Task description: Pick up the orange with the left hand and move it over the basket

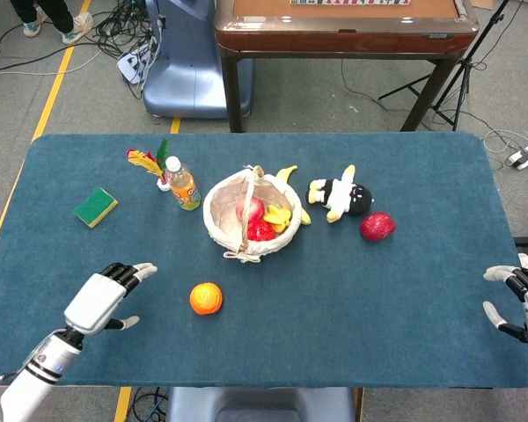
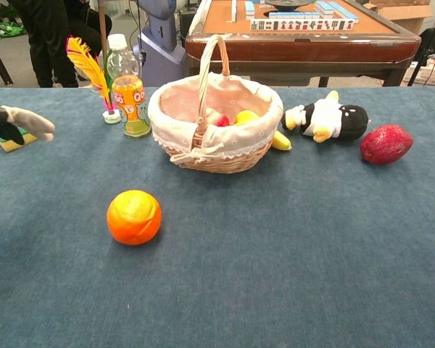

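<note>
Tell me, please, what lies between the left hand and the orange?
Nothing: the head view shows only bare blue table cloth between the left hand and the orange.

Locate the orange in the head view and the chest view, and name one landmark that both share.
Head view: the orange lies on the blue table, lower left of centre, below the wicker basket.
Chest view: the orange sits left of centre, in front of the wicker basket.
Shared landmark: the wicker basket, just beyond the orange in both.
</note>
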